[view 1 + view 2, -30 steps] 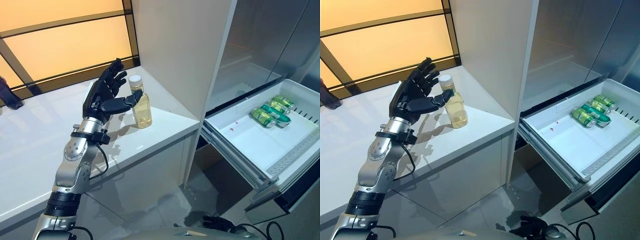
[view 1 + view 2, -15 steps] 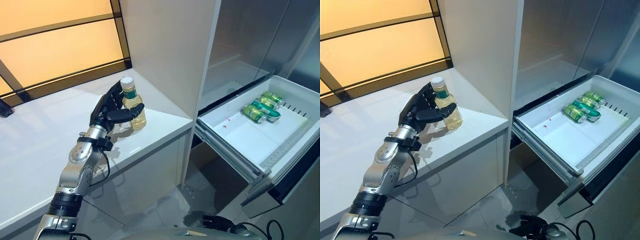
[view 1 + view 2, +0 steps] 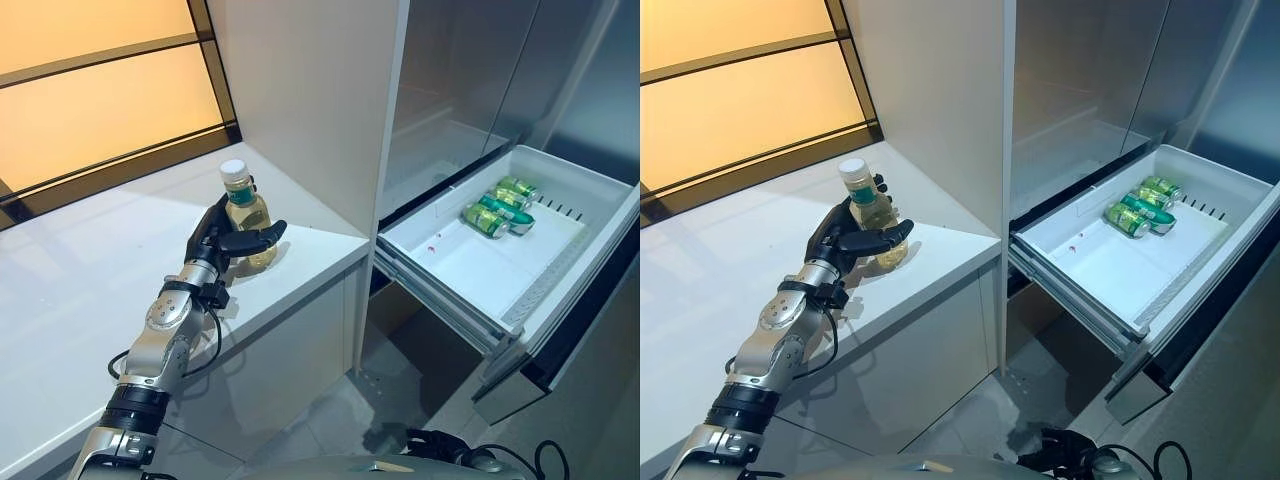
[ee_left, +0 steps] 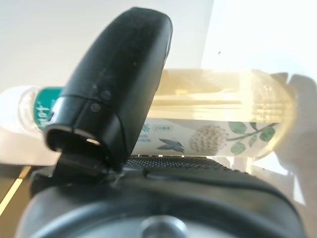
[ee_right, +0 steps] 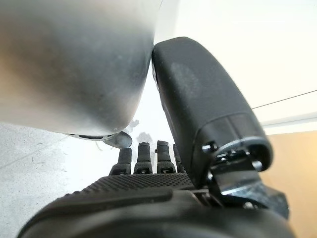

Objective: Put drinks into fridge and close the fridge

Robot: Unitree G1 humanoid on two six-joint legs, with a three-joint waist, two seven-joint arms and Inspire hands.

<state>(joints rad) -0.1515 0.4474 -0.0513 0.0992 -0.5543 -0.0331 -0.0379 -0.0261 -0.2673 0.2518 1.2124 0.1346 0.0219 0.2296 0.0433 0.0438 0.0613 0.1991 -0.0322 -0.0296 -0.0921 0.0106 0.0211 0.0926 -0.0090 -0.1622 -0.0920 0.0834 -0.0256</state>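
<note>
A clear bottle of yellow drink with a white cap and a green neck label stands upright on the white counter, near its right end. My left hand is open around the bottle: the thumb crosses its front and the fingers reach behind it. The bottle's body lies against the palm in the left wrist view. The fridge drawer is pulled out at the right, with green cans lying at its far end. My right hand has its fingers relaxed and holds nothing.
A tall white cabinet side rises right behind the bottle. The fridge's upper compartment is shut above the drawer. An amber window panel runs along the back of the counter. Grey floor lies below.
My left hand, open beside the bottle a second ago, has come down round it, still open. The whole picture has shifted left, so the camera has turned right.
</note>
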